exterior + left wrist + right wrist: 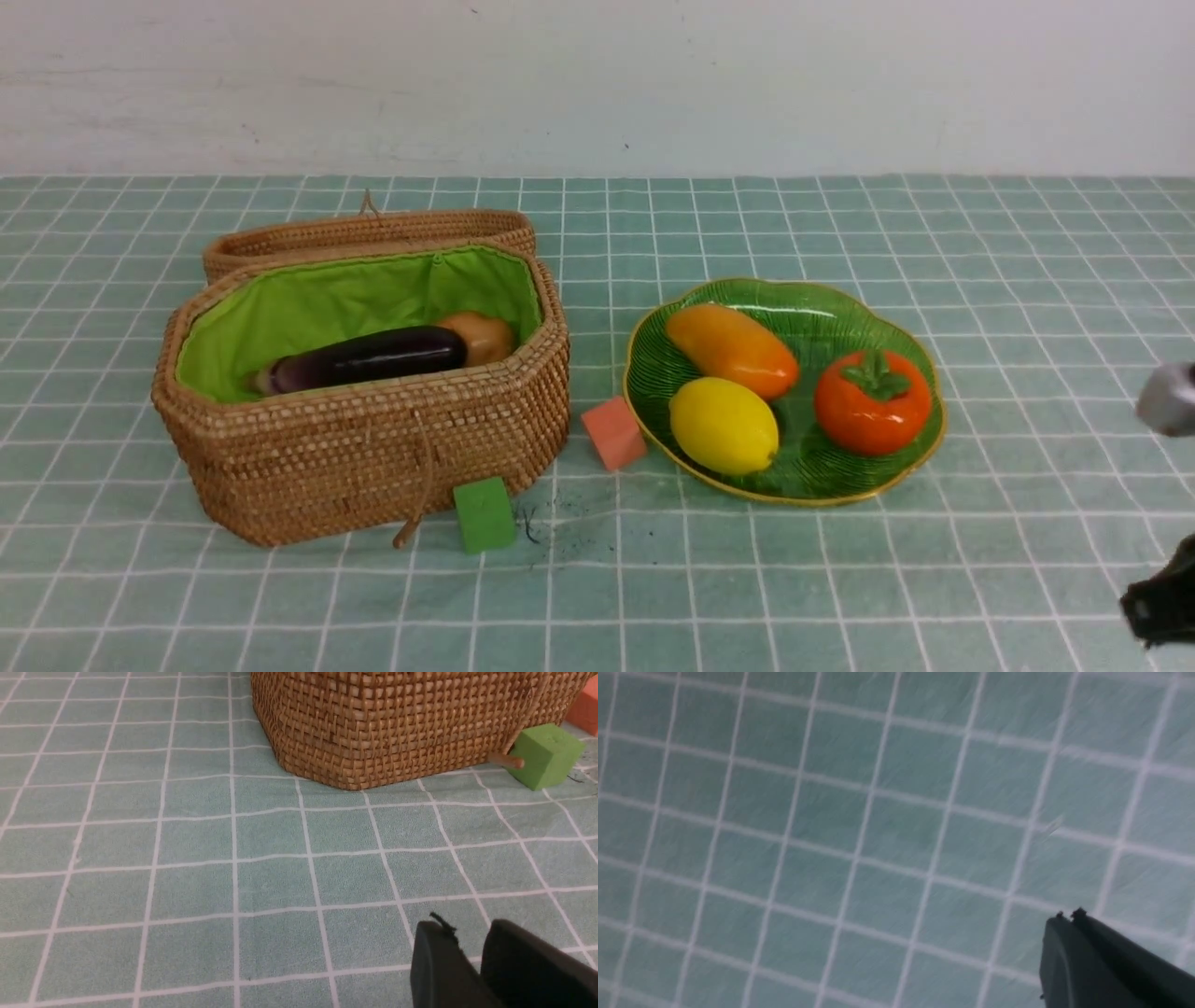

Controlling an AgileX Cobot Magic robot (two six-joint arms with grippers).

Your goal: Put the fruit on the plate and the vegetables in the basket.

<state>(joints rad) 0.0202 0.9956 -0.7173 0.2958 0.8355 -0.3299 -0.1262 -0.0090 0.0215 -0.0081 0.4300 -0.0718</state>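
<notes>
Since the sorting appears finished, we are finding the fruit lying on the plate [910,355]: the mango [731,350] is resting toward its far left edge, the lemon [723,425] is sitting toward its near left edge and touching the mango, and the persimmon [872,401] is standing on its right side, leafy cap up, just beside both. The raised scalloped rim is likely keeping these round pieces from rolling off.

The basket [373,457] is standing on the left half of the tablecloth [840,579], its lid [369,233] folded back behind so the mouth is staying clear. Inside, the eggplant [369,359] is lying lengthwise against the green lining, with the potato [481,336] tucked at its right end. We cannot see the radish or the long orange-red vegetable; they may be lying deeper, below the rim.

An orange cube [614,433] is sitting between basket and plate, just beside the plate's left edge, and a green cube [485,514] is sitting at the basket's near wall by the cord loop.

We are seeing the right gripper [1066,915] over bare cloth near the tablecloth's right edge, its jaws pressed together and carrying nothing, while the arm is moving. The left gripper [467,935] is hovering low near the basket's near left corner, its fingers [439,961] a narrow slit apart, empty.
</notes>
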